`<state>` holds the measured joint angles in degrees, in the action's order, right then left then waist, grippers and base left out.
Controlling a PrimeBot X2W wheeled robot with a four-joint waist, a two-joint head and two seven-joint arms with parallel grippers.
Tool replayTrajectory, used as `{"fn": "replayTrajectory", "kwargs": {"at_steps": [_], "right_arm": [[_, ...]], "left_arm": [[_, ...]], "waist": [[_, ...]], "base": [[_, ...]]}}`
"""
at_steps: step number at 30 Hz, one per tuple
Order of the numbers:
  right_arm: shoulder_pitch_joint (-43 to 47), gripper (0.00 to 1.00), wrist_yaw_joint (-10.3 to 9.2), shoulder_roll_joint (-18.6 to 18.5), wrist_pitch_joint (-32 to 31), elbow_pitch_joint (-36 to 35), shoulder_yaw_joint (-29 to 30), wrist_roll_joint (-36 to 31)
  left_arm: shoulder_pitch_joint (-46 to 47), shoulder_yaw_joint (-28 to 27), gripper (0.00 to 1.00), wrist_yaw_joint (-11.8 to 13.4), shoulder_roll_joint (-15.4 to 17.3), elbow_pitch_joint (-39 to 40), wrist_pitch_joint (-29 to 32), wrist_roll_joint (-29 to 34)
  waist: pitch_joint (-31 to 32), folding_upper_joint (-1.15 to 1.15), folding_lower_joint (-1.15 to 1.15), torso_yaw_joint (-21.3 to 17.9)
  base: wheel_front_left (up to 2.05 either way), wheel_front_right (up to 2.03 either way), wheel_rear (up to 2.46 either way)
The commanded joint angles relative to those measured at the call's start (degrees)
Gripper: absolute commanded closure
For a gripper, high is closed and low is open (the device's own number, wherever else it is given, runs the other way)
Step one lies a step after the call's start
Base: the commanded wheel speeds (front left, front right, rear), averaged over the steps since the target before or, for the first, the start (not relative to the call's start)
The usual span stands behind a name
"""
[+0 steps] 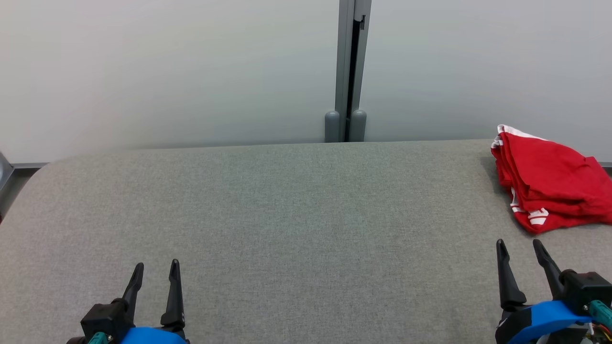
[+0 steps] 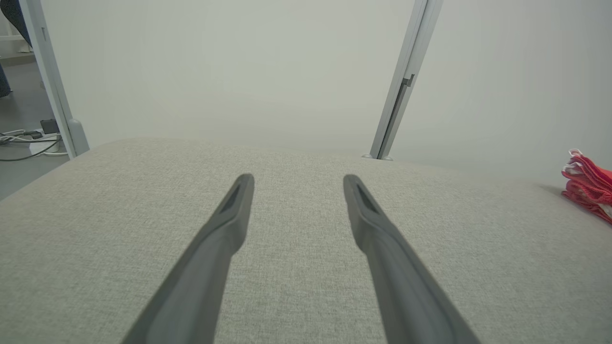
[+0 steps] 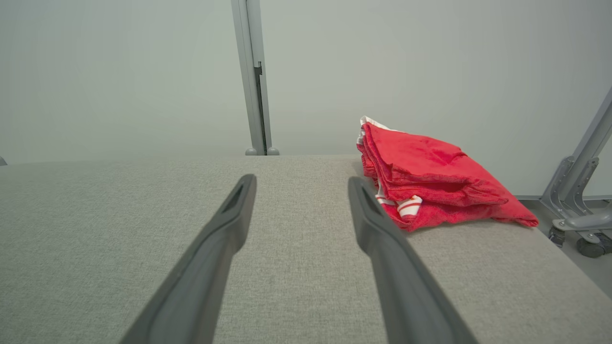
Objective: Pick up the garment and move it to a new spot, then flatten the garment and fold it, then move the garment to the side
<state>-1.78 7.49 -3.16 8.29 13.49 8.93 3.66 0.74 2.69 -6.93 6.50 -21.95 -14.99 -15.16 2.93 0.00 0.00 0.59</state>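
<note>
The garment point(image 1: 550, 179) is red with white trim, folded into a thick bundle at the far right of the grey cloth-covered table point(image 1: 287, 215). The right wrist view has the garment point(image 3: 430, 181) just ahead and to the right of the fingers; the left wrist view catches the garment point(image 2: 590, 184) at its right edge. My right gripper point(image 1: 520, 247) hovers open a short way in front of the bundle, apart from it, holding nothing. At the lower left my left gripper point(image 1: 157, 268) is open and empty, far from the garment.
Pale partition panels stand behind the table, joined by a grey post point(image 1: 351, 71). A metal stand with a caster point(image 3: 581, 210) sits on the floor past the table's right edge. Cables point(image 2: 24, 141) lie on the floor beyond the left edge.
</note>
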Motion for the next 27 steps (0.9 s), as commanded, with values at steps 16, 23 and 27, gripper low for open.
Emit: {"fn": "replayTrajectory", "kwargs": {"at_steps": [16, 23, 27], "right_arm": [[1.78, 0.00, 0.01, 0.27, 1.39, 2.73, -3.16, 4.08], [1.61, 0.00, 0.01, 0.27, 0.97, 3.03, -3.57, 3.63], [1.64, 0.00, 0.01, 0.27, 0.98, 3.22, -3.57, 3.88]], "left_arm": [[1.06, 0.43, 0.00, -0.09, -0.07, -1.92, -0.24, 0.51], [1.22, 0.63, 0.00, -0.21, -0.09, -2.24, -0.24, 0.58], [1.59, 0.72, 0.00, -0.24, 0.07, -2.69, -0.24, 0.68]], "waist": [[1.15, 0.00, 0.00, -0.27], [0.86, 0.00, 0.00, -0.16], [0.76, 0.00, 0.00, -0.14]], "base": [[0.00, 0.00, 0.00], [0.00, 0.00, 0.00], [0.00, 0.00, 0.00]]}}
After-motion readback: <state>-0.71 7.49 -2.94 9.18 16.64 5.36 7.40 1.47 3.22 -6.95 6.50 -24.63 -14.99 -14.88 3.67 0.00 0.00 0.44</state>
